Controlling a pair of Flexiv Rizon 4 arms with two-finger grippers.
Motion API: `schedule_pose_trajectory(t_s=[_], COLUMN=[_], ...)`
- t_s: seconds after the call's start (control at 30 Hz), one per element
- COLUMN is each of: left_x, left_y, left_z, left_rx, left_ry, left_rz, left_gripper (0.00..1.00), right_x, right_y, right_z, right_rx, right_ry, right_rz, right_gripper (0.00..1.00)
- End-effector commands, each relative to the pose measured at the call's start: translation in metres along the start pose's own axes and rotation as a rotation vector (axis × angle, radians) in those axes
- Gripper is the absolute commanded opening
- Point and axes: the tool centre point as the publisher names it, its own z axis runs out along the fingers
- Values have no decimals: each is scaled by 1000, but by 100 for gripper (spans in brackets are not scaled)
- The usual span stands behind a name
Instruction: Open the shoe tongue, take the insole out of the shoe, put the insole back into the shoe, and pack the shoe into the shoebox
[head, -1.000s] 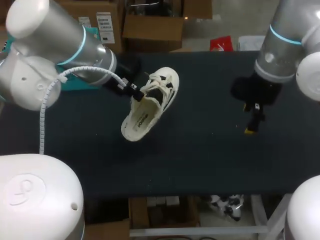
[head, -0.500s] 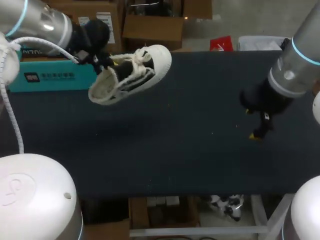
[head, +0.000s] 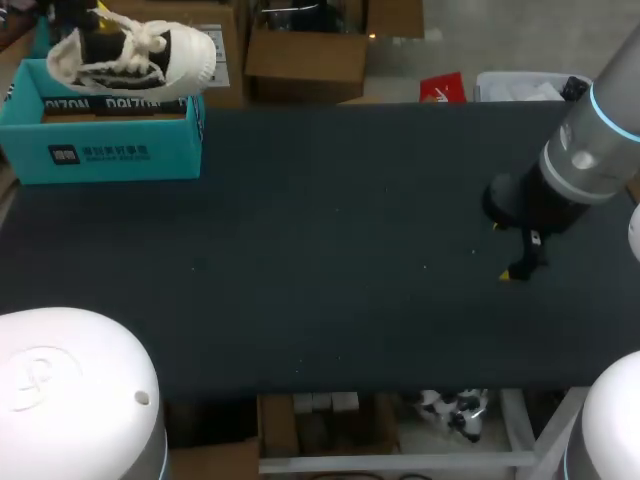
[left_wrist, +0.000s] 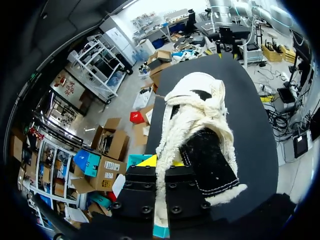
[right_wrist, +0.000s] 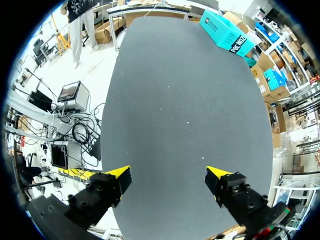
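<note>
The left gripper (left_wrist: 162, 163) is clenched on the shoe (left_wrist: 200, 130). The cream wall of the shoe's opening is pinched between the two yellow-tipped fingers, and the shoe is carried ahead of them with its toe pointing away. The upper is cream-white with black panels, and the white laces (left_wrist: 210, 97) are bunched loosely over it.

In the head view the shoe (head: 135, 55) is held at the far left corner of the desk (head: 300, 250), over the open top of the shoebox (head: 120, 150). Its toe is turned toward the desk's middle. Whether it touches the shoebox cannot be told. The shoebox is teal, and dark print is carried on its near side wall.

The right gripper (right_wrist: 167, 175) is released, its fingers spread wide with nothing between them. It is held over the right part of the desk, well apart from the shoebox, which is seen from the right wrist at the corner far ahead.

The desk surface is dark and matte, and a few pale specks are scattered over it.
</note>
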Motion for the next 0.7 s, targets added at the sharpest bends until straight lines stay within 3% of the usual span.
schedule_pose_trajectory(t_s=[0.03, 0.3, 0.4, 0.7], left_x=[-70, -107, -125, -136], left_y=[52, 134, 156, 207], left_z=[8, 42, 55, 99], left_rx=[35, 37, 52, 68], left_ry=[265, 307, 331, 414], left_rz=[-1, -41, -62, -114], left_gripper=[0, 0, 0, 0], right_x=[0, 0, 0, 0], right_y=[0, 0, 0, 0], right_z=[0, 0, 0, 0], right_rx=[0, 0, 0, 0], right_ry=[0, 0, 0, 0], right_rz=[-1, -1, -1, -1], right_gripper=[100, 100, 100, 100])
